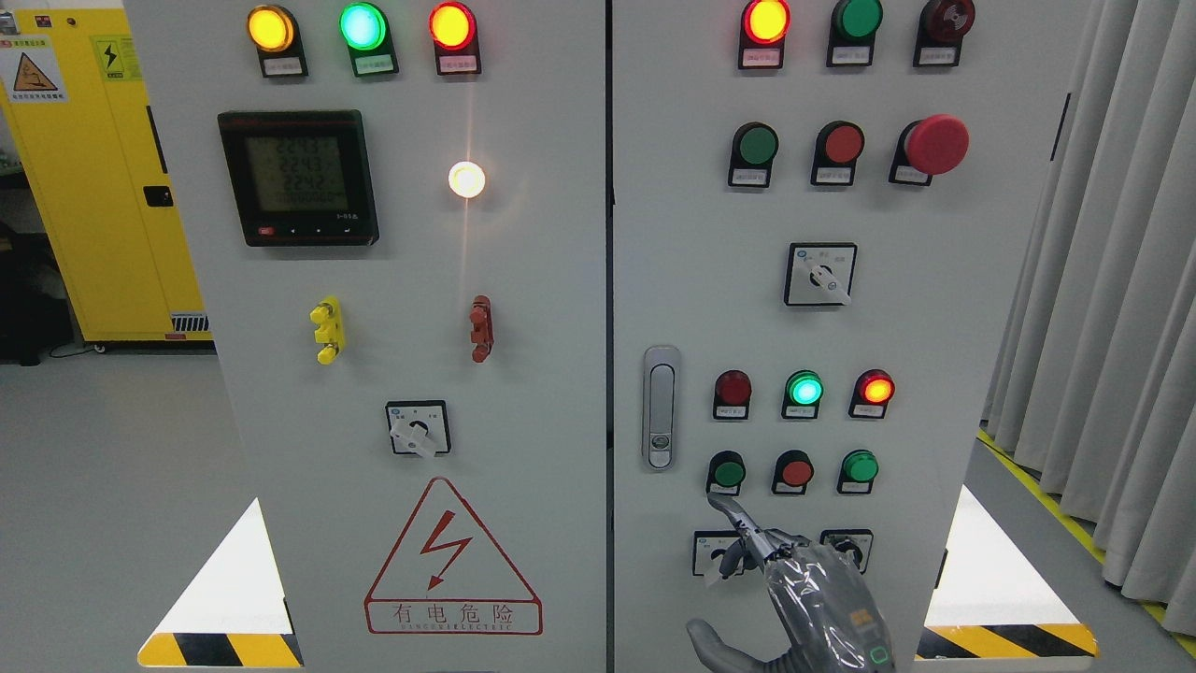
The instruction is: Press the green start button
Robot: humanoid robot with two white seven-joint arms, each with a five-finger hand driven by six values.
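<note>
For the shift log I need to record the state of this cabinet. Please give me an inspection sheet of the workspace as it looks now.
Surface: grey cabinet front, two doors, lightning warning triangle on the left door.
Job's things: green button at the left end of the lower button row; a red button and another green button are beside it.
Clutter: nothing seen.
Grippers: right hand raised from the bottom edge, index finger pointing up just below the left green button, contact unclear; left hand not in view.
Cables: nothing seen.
Surroundings: yellow cabinet at left, grey curtain at right, striped floor marks.
</note>
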